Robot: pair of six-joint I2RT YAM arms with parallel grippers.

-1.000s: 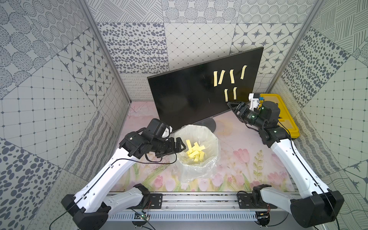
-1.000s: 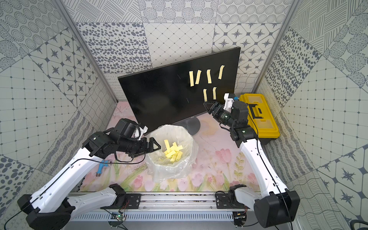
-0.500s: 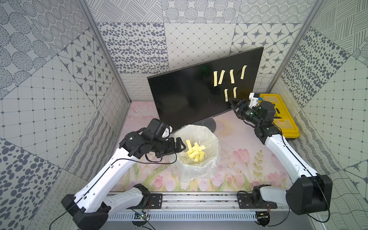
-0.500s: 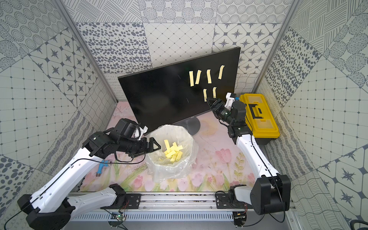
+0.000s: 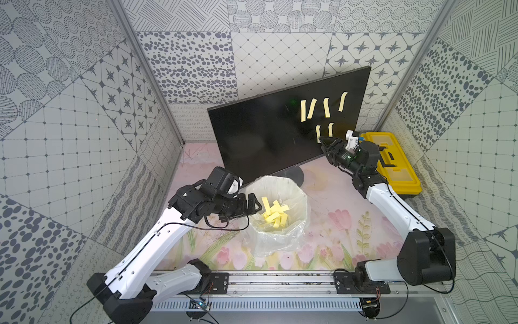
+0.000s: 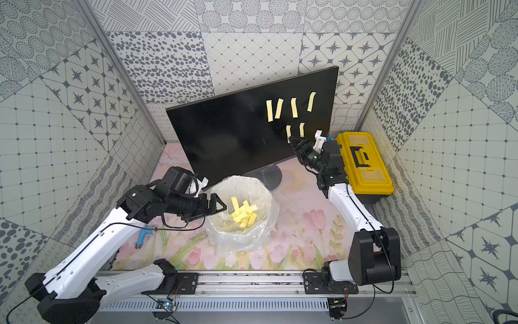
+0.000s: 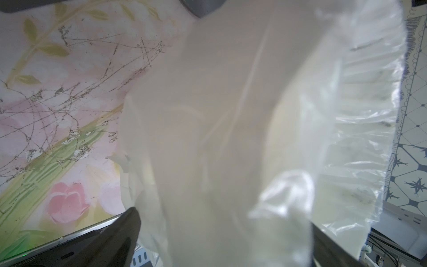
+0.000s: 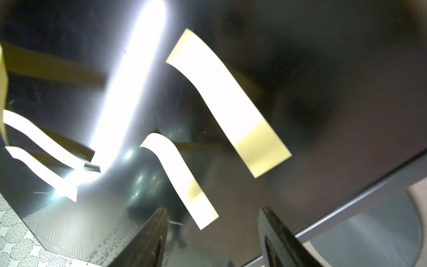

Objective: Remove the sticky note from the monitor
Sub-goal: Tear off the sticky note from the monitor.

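Your right gripper (image 8: 212, 209) has jaws spread, nothing pinched. The sticky note (image 8: 182, 182) has its lower end in the gap between them, strip near-upright on the monitor (image 5: 266, 134), right of centre in a top view. Left gripper (image 5: 253, 206) has jaws spread at the bag (image 5: 297, 202) rim.

A robotics test booth is indicated by patterned wall panels (image 5: 70, 126) closed around a floral tabletop (image 5: 336, 224), at whose front edge two robot arms (image 5: 157, 244) are mounted on an aluminium rail (image 5: 280, 283).
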